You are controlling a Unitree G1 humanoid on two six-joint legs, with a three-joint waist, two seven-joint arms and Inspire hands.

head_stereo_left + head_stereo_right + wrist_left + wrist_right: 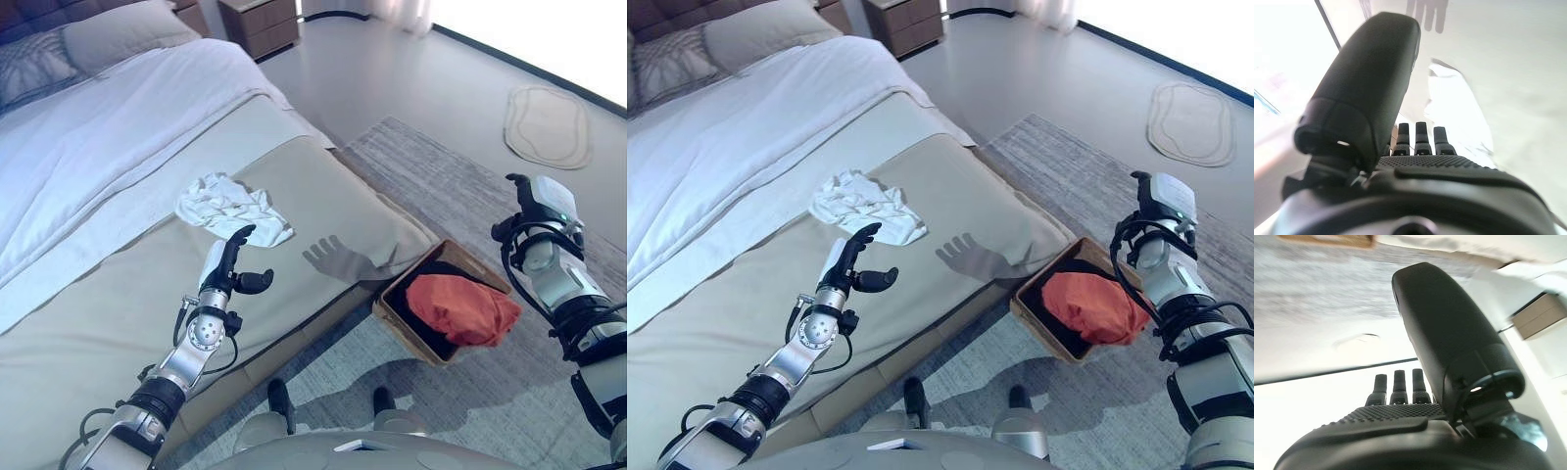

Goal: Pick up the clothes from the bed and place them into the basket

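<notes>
We see the bed (118, 294) filling the left of the scene, its beige cover spread under a white sheet (127, 127), with pillows (118, 34) at the head. Beside it on the floor lies a grey rug (460, 196), and on that rug, just off the bed's corner, sits the basket (392, 311) — a red garment (462, 308) heaped inside and spilling over its rim. A small oval mat (547, 125) lies well apart near the window. On the beige cover rests the crumpled white garment (230, 208), still to be picked up. Our left hand (233, 262) hovers just short of it, fingers straight, thumb out, holding nothing. Our right hand (537, 201) is raised beyond the basket — fingers extended and empty.
</notes>
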